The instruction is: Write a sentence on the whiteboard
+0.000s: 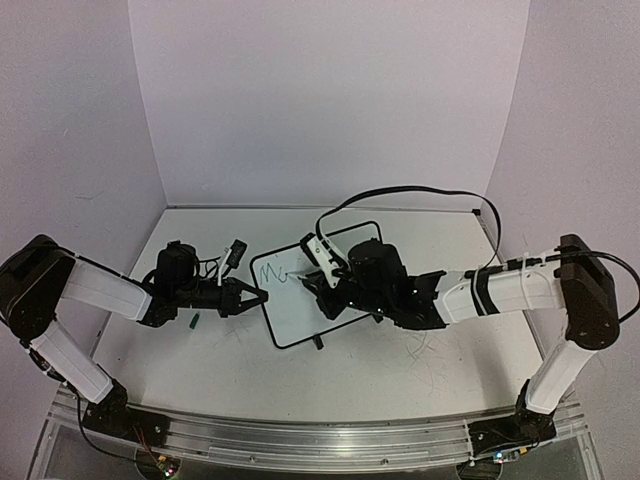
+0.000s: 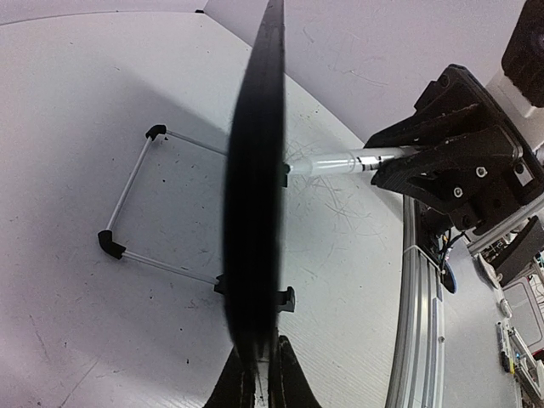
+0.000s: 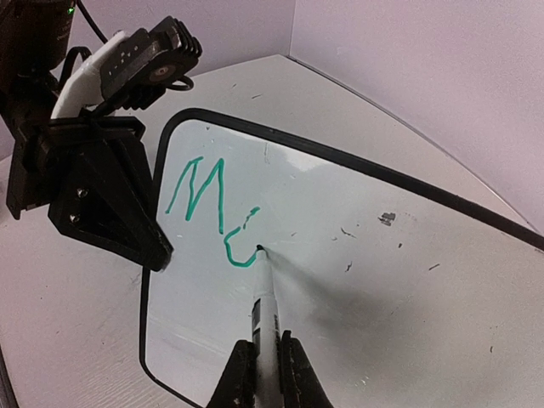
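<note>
Reaching in from 9 o'clock, the left arm lies low across the table (image 1: 420, 360) with its elbow bent and forearm roughly level. The left gripper (image 1: 252, 298) is pinched tight on the 9 o'clock edge of the whiteboard (image 1: 300, 318). In the left wrist view that edge runs as a dark band straight up from between the fingers (image 2: 285, 378). The whiteboard stands tilted on its wire stand (image 2: 127, 217) near the table's centre.

The right arm stretches in from 3 o'clock, shoulder raised at the table's right side, forearm sloping down to the board. The right gripper (image 3: 259, 370) is closed narrowly around a marker (image 3: 268, 310), which points toward 12 o'clock in the right wrist view with its tip touching the board's face. The tip sits at the end of a green curl, just below green lettering (image 3: 200, 191) near the board's 10 o'clock corner.
</note>
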Available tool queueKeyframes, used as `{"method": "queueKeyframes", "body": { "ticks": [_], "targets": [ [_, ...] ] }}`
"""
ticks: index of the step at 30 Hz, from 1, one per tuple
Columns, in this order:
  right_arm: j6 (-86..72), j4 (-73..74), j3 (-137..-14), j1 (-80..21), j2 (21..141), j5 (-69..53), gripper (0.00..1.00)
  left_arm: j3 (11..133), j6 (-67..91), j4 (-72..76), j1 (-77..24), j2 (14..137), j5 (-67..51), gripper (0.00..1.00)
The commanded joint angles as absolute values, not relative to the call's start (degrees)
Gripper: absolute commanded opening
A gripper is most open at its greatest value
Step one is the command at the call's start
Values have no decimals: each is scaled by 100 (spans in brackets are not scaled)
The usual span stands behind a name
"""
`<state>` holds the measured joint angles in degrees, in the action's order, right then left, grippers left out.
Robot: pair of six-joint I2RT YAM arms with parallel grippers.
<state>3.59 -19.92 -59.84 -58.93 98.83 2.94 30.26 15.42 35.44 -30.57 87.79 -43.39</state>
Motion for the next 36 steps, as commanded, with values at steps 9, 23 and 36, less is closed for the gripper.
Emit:
{"method": "queueKeyframes", "body": {
  "ticks": [9,23,36],
  "targets": [
    [316,-2004,-6348,-5801,10051,317,0,3032,1204,3541,-3062,8645,-4303,0],
    [293,-1790,-6336,-5920,10183,158,0,3050,1197,3513,-3060,8619,-4285,0],
    [266,-1943,-6107,-5714,9417,47,0,3023,1169,3497,-3059,8604,-4237,0]
  ]
}}
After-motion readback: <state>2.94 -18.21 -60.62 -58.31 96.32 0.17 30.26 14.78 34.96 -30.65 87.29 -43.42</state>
